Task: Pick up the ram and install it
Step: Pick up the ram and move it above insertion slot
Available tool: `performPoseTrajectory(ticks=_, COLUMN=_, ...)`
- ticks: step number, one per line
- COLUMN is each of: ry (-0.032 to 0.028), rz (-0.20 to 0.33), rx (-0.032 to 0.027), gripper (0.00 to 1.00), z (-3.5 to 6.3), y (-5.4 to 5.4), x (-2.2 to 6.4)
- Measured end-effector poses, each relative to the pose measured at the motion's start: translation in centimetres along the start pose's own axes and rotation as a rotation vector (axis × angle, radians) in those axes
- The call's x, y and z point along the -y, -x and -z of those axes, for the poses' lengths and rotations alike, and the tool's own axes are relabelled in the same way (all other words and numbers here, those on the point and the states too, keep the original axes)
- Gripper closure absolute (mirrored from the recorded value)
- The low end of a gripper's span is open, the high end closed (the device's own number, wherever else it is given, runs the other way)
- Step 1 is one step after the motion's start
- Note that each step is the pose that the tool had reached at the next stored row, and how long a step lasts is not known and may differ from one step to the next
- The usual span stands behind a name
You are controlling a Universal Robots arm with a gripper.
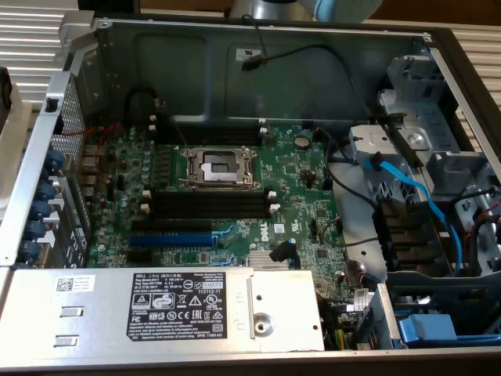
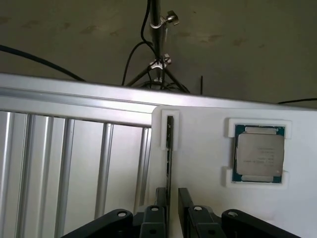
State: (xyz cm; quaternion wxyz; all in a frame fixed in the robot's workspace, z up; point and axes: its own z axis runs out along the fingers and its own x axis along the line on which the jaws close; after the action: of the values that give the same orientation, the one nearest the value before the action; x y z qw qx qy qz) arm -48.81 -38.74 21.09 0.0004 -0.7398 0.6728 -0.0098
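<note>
The ram [image 2: 169, 144] stands on edge in a narrow slot of a white holder [image 2: 203, 163], seen end-on as a thin dark strip. My gripper [image 2: 172, 199] is open, with one finger on each side of the near end of the ram. The left finger [image 2: 161, 197] sits close against the stick, and a light gap shows between the stick and the right finger [image 2: 184, 198]. In the exterior view the open computer case holds the green motherboard [image 1: 297, 180], whose long black memory slots [image 1: 207, 205] with white end clips hold no stick.
A processor chip [image 2: 259, 154] lies in a recess of the same white holder. Aluminium slats [image 2: 74, 163] lie beside the holder, and a tripod [image 2: 157, 44] with cables stands beyond. On the board are the processor socket [image 1: 219, 166] and a blue expansion slot [image 1: 168, 239], and the case also holds a power supply [image 1: 172, 309].
</note>
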Motion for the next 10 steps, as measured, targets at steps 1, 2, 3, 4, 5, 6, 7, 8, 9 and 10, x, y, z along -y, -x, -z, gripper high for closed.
performPoseTrajectory(ticks=1, ry=0.0002, rz=-0.001, rx=-0.0002, gripper=0.75, z=-0.04, y=0.0, x=0.03)
performPoseTrajectory(ticks=2, ry=0.0002, rz=-0.001, rx=-0.0003, gripper=0.75, z=-0.08, y=0.0, x=0.04)
performPoseTrajectory(ticks=3, ry=0.0004, rz=-0.002, rx=-0.0004, gripper=0.75, z=-0.11, y=-0.01, x=0.08)
performPoseTrajectory(ticks=4, ry=0.0009, rz=-0.002, rx=-0.0004, gripper=0.75, z=-0.15, y=-0.03, x=0.07)
performPoseTrajectory(ticks=5, ry=0.0015, rz=-0.002, rx=-0.0005, gripper=0.75, z=-0.18, y=-0.03, x=0.07)
performPoseTrajectory(ticks=6, ry=0.0021, rz=-0.002, rx=-0.0007, gripper=0.75, z=-0.22, y=-0.03, x=0.08)
performPoseTrajectory(ticks=7, ry=0.0027, rz=-0.003, rx=-0.001, gripper=0.75, z=-0.28, y=-0.03, x=0.08)
performPoseTrajectory(ticks=8, ry=0.0036, rz=-0.003, rx=-0.0013, gripper=0.75, z=-0.31, y=-0.03, x=0.08)
performPoseTrajectory(ticks=9, ry=0.0043, rz=-0.003, rx=-0.0015, gripper=0.75, z=-0.33, y=-0.04, x=0.08)
performPoseTrajectory(ticks=10, ry=0.0052, rz=-0.003, rx=-0.0014, gripper=0.75, z=-0.36, y=-0.08, x=0.09)
